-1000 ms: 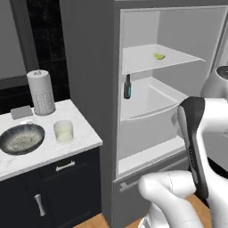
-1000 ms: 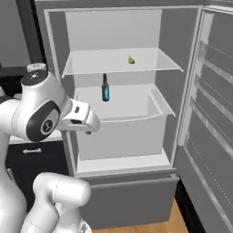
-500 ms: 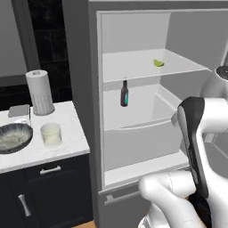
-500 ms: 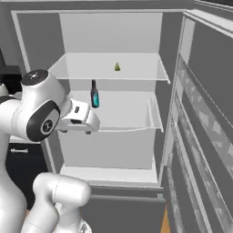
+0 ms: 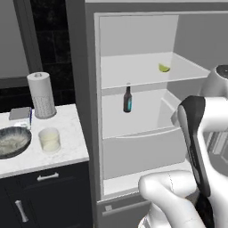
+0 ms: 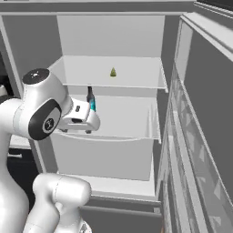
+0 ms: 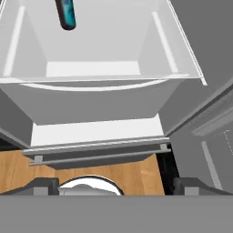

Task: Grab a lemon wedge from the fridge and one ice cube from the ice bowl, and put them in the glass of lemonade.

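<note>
The fridge (image 5: 83, 84) stands open, its white shelves bare except for two items. The lemon wedge (image 5: 164, 68), tiny and yellow-green, lies on the upper shelf (image 6: 113, 72). On the counter left of the fridge stand the glass of lemonade (image 5: 49, 139) and the ice bowl (image 5: 11, 142). My gripper (image 6: 76, 130) hangs open and empty in front of the fridge's white drawer bin (image 7: 100, 98), pointing down, well below and left of the wedge. In the hand view the fingertips (image 7: 45, 185) sit wide apart over the wood floor.
A dark bottle (image 5: 128, 99) with a teal label stands on the middle shelf, also in the hand view (image 7: 67, 13). The open fridge door (image 6: 200, 118) stretches along the right. A white paper-towel roll (image 5: 41, 95) stands behind the glass.
The base has driven right and toward the fridge, so the counter slid left and the fridge interior grew larger. The arm keeps its pose, gripper still open.
</note>
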### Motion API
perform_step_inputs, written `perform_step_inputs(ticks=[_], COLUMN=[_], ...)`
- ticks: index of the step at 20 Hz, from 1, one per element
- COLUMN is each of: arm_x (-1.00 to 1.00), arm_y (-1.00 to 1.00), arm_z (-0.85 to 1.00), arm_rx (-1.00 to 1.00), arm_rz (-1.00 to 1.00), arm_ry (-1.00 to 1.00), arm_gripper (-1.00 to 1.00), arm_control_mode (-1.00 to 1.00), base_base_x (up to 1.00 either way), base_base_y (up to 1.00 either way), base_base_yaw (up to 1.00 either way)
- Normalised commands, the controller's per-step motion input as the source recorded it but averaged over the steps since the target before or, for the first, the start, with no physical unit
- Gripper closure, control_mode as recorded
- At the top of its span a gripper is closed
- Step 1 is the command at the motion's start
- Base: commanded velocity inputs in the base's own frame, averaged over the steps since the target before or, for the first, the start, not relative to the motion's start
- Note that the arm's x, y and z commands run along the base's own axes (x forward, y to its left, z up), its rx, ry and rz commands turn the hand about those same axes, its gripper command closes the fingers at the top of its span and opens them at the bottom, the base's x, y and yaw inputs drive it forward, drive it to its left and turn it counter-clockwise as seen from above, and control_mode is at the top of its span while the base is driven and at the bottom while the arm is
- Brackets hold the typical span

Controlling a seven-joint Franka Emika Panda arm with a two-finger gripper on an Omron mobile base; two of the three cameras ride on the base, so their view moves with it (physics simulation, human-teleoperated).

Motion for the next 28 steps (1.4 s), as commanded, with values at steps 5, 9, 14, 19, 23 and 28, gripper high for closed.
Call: perform_step_inputs(ticks=[5, 9, 14, 19, 23, 28], arm_x=[0.00, 0.00, 0.00, -0.15, -0.08, 0.08], arm_y=[0.00, 0.00, 0.00, -0.01, 0.11, 0.25], arm_z=[0.00, 0.00, 0.00, 0.15, 0.45, 0.66], arm_rx=[0.00, 0.00, 0.00, 0.03, 0.08, 0.11], arm_rz=[0.00, 0.00, 0.00, 0.00, 0.00, 0.00], arm_ry=[0.00, 0.00, 0.00, -0.17, -0.30, -0.23], arm_gripper=[-1.00, -1.00, -1.00, -1.00, -1.00, -1.00], arm_control_mode=[1.00, 1.00, 1.00, -1.00, -1.00, -1.00], base_base_x=[0.40, 0.39, 0.23, 0.00, 0.00, 0.00], base_base_y=[-0.26, -0.46, -0.47, 0.00, 0.00, 0.00], base_base_yaw=[0.15, 0.14, 0.04, 0.00, 0.00, 0.00])
